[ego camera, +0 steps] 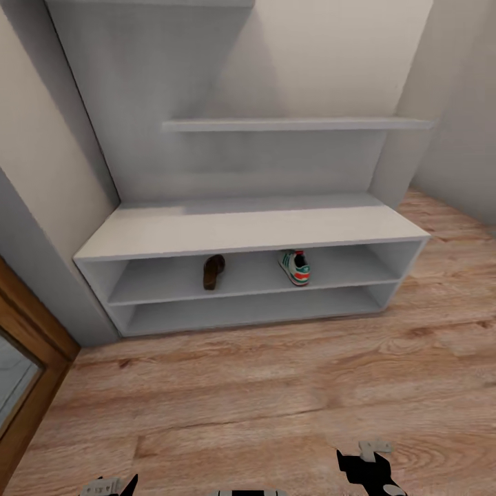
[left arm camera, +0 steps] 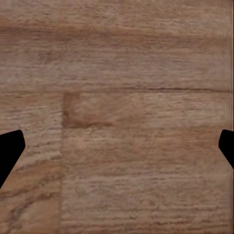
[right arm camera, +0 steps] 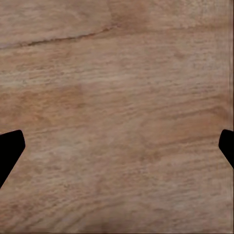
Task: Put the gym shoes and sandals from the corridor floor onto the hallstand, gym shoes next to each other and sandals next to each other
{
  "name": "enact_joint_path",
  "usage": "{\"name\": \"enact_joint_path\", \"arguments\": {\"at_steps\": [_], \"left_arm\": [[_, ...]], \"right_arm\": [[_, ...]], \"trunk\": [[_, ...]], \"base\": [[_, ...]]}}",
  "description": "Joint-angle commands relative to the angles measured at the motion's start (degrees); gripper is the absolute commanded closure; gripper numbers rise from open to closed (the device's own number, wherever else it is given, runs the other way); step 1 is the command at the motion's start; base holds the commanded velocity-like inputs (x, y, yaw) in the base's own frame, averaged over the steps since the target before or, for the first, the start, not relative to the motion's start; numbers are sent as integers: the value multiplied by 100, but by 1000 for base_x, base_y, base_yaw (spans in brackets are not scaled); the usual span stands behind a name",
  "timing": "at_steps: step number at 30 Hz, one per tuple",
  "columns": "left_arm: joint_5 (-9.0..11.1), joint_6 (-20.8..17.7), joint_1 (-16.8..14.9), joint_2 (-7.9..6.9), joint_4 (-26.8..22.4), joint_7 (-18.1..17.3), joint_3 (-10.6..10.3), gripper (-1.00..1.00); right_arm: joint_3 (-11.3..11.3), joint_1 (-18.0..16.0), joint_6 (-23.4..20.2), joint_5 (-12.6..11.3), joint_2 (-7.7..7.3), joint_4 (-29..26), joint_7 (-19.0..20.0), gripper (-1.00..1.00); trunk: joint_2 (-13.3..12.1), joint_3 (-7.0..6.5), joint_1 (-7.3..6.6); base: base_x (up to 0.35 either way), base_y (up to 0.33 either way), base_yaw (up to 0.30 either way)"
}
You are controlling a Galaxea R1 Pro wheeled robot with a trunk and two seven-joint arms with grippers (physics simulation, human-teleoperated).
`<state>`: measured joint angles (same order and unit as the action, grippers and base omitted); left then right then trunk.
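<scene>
A single gym shoe [ego camera: 295, 267] sits on the upper open shelf of the hallstand [ego camera: 241, 231], right of the frame's centre in the head view, its orange and teal sole toward the room. On the same shelf, left of centre and well apart from it, lies one dark-brown sandal [ego camera: 213, 271]. The lower shelf row runs beneath them, and the wide grey bench surface spans the middle of the frame above. A narrow wall shelf [ego camera: 296, 125] crosses the upper half of the picture against a pale wall.

The corridor floor [ego camera: 275, 386], light-brown wood-grain planks, spreads across the lower third of the frame. A wooden door frame [ego camera: 31, 344] cuts into the lower left corner.

At the bottom edge, the left hand [ego camera: 110, 486] shows as dark and white parts at lower left, and the right hand [ego camera: 368, 465] at lower right. In the left wrist view, the left hand's dark fingertips [left arm camera: 9, 151] stand at opposite edges of the picture, spread wide with only floor planks between them. The right wrist view shows the same: fingertips [right arm camera: 9, 148] set wide apart over bare planks, holding nothing.
</scene>
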<state>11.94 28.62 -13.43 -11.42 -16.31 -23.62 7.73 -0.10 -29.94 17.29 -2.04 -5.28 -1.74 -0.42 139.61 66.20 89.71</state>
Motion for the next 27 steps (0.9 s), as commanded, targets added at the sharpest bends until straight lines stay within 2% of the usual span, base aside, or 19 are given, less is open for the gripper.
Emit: {"name": "enact_joint_path", "arguments": {"at_steps": [1,11,18,27], "left_arm": [[53,-5,-1,0,4,-55,12,-100],[60,-5,-1,0,2,-55,14,-100],[60,-5,-2,0,-1,-55,17,-100],[55,-6,-1,0,4,-55,16,-100]], "right_arm": [[2,-4,20,-22,1,7,-5,-100],[-4,-3,47,-25,0,7,-10,-100],[-8,15,275,-25,0,7,-27,-100],[-8,29,289,-25,0,7,-28,-100]], "trunk": [[2,4,-1],[2,4,-1],[2,4,-1],[-359,-157,-199]], "base": [[0,0,-300],[0,0,-300],[0,0,-300],[0,0,-300]]}}
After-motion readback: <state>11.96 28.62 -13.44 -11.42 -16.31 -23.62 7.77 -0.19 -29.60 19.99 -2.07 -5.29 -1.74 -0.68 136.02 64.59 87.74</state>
